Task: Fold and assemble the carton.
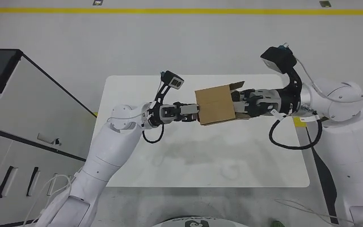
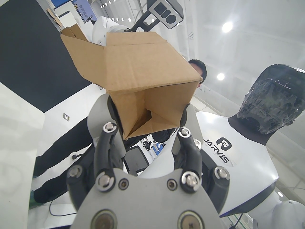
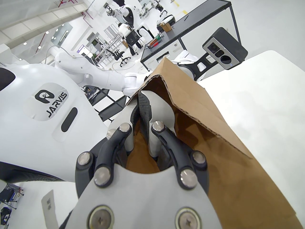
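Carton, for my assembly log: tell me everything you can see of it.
The carton is brown corrugated cardboard, squared into a box with its ends not yet closed and one flap sticking out. It hangs sideways over the white table, between the arms: the left gripper clamps one open end, the right gripper reaches, shut, into the other.

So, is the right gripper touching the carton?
Touching. In the right wrist view the right gripper has its fingers shut inside the carton's open end.

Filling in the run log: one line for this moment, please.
carton: held above table | left gripper: clamps one end | right gripper: shut, inside opposite end
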Controlling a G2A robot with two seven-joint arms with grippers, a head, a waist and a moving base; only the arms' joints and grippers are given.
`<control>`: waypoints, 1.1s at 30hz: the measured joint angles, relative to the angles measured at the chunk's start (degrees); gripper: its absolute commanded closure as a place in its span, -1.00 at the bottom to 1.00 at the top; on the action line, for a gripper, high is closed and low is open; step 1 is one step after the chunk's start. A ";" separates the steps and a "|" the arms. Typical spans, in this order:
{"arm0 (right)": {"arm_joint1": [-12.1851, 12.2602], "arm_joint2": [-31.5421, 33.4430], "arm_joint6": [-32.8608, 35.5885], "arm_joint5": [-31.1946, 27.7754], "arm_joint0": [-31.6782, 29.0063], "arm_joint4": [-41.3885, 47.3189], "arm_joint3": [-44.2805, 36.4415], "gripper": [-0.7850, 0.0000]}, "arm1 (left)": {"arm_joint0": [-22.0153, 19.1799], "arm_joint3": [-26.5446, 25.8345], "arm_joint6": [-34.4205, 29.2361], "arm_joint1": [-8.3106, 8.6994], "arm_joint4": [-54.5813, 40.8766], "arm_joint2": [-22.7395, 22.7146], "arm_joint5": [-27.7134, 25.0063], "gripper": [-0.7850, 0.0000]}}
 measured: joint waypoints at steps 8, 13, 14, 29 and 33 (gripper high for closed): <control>-0.11 -1.90 0.78 0.91 1.25 -1.74 0.55 1.00 | 0.19 -0.37 0.12 0.02 1.40 0.33 1.34 0.68; -0.15 -2.59 0.93 1.26 1.42 -1.72 1.34 1.00 | 0.13 -0.23 0.07 -0.03 1.57 0.50 1.45 -0.07; -0.15 -2.66 0.98 1.30 1.44 -1.69 1.42 1.00 | 0.12 -0.18 0.06 -0.04 1.59 0.51 1.42 -0.29; -0.20 -3.73 1.61 1.82 1.84 -0.82 2.74 1.00 | 0.06 0.22 -0.62 -0.09 1.57 0.54 1.70 -0.41; -0.22 -4.03 1.74 1.85 1.98 -0.85 2.99 1.00 | -0.04 0.42 -0.88 -0.12 1.42 0.60 1.77 -0.53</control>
